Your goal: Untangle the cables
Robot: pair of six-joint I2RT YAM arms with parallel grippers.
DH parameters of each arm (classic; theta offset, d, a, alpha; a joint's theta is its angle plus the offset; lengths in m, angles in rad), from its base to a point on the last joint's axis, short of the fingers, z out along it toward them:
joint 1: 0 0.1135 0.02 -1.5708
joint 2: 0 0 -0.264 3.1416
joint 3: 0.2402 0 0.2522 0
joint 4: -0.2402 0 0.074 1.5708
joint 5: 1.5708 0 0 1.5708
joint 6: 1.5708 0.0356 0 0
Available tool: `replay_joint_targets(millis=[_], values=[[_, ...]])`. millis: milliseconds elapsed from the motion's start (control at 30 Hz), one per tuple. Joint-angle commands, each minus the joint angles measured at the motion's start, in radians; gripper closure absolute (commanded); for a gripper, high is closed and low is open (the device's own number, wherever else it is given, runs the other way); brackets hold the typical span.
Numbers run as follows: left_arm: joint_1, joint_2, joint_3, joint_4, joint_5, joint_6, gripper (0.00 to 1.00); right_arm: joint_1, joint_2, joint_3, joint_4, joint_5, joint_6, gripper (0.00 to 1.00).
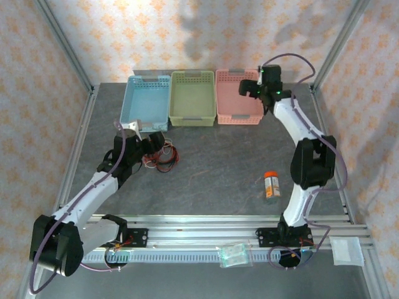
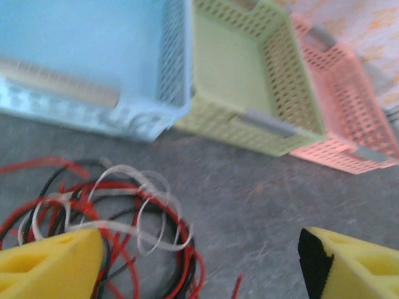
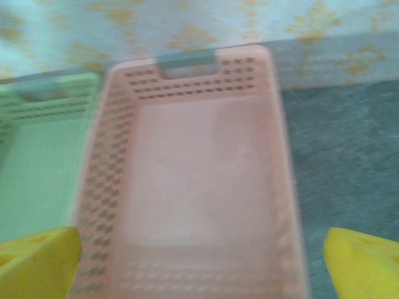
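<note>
Here, cables [image 1: 164, 158] near blue basket [image 1: 144, 120] edge.

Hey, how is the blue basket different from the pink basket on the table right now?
The blue basket sits at the left end of the row, the pink basket at the right end. The right hand hangs open above the pink basket; the cables lie on the table in front of the blue basket. Both have holed walls, grey handles and look empty.
</note>
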Motion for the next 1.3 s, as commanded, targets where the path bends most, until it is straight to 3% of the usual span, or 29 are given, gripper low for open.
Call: replay_joint_targets(millis=[0, 200, 367, 500, 867, 1267], values=[[0.006, 0.01, -0.051, 0.104, -0.051, -0.054, 0.01, 0.139, -0.11, -0.166, 0.089, 0.097, 0.051, 0.0], [0.008, 0.077, -0.102, 0.288, -0.071, -0.029, 0.01, 0.308, -0.328, -0.461, 0.292, 0.088, 0.142, 0.0], [0.011, 0.134, -0.089, 0.314, -0.198, 0.049, 0.01, 0.346, -0.468, -0.619, 0.394, 0.034, 0.223, 0.0], [0.019, 0.215, -0.064, 0.337, -0.236, 0.064, 0.01, 0.346, -0.592, -0.735, 0.491, 0.07, 0.274, 0.0], [0.044, 0.457, 0.033, 0.393, -0.132, 0.088, 0.01, 0.346, -0.654, -0.738, 0.451, 0.155, 0.223, 0.0], [0.037, 0.532, -0.02, 0.415, -0.055, 0.003, 0.02, 0.346, -0.655, -0.729, 0.442, 0.165, 0.219, 0.0]])
